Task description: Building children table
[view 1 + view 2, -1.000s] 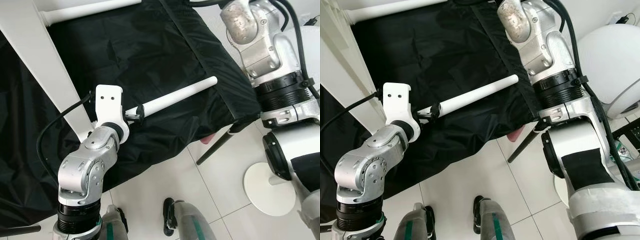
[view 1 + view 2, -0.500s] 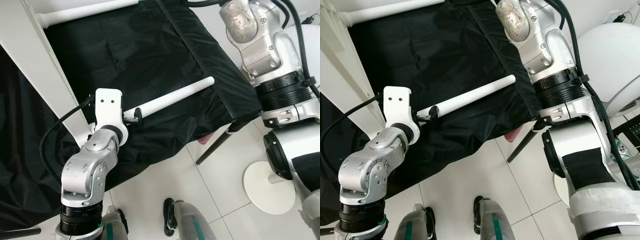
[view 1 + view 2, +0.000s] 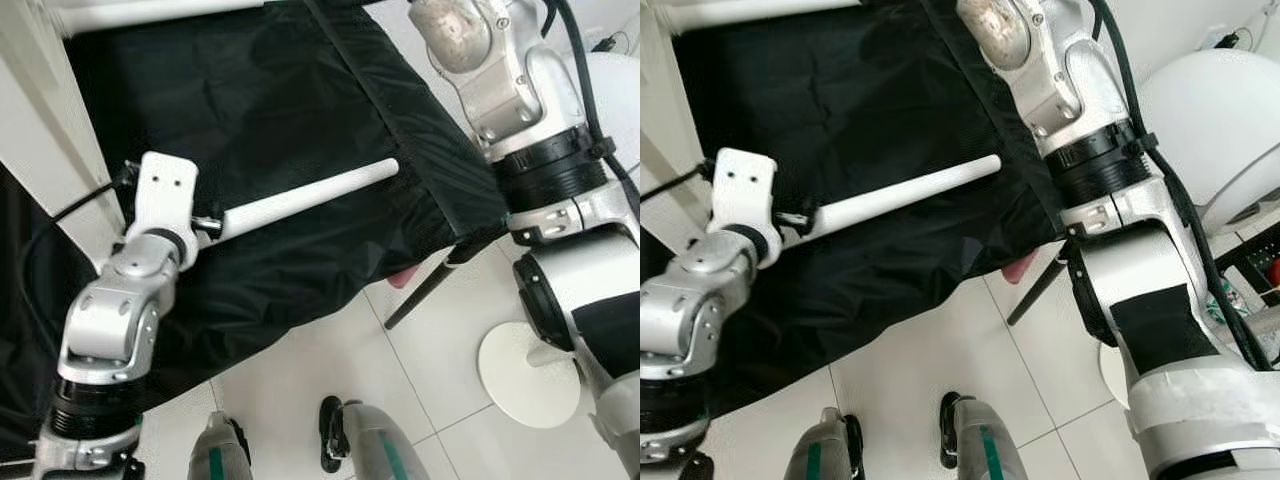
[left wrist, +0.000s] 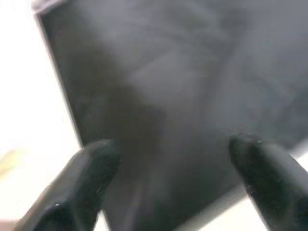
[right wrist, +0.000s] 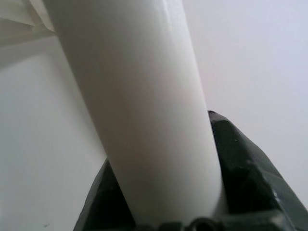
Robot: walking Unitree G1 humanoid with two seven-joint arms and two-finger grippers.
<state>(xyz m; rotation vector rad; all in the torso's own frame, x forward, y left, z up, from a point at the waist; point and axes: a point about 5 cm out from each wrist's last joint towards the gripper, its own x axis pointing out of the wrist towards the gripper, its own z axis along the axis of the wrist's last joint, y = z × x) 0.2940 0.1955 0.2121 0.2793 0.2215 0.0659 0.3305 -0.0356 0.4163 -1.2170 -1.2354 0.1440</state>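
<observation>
**Both grippers at the white table parts above the black cloth.**
Above the white tiled floor, the left gripper hung with fingers spread apart over the creased black fabric sheet, at the near end of a slim white table leg lying across it; contact could not be told. Farther off, the right gripper was clamped on a thick white cylindrical post.
</observation>
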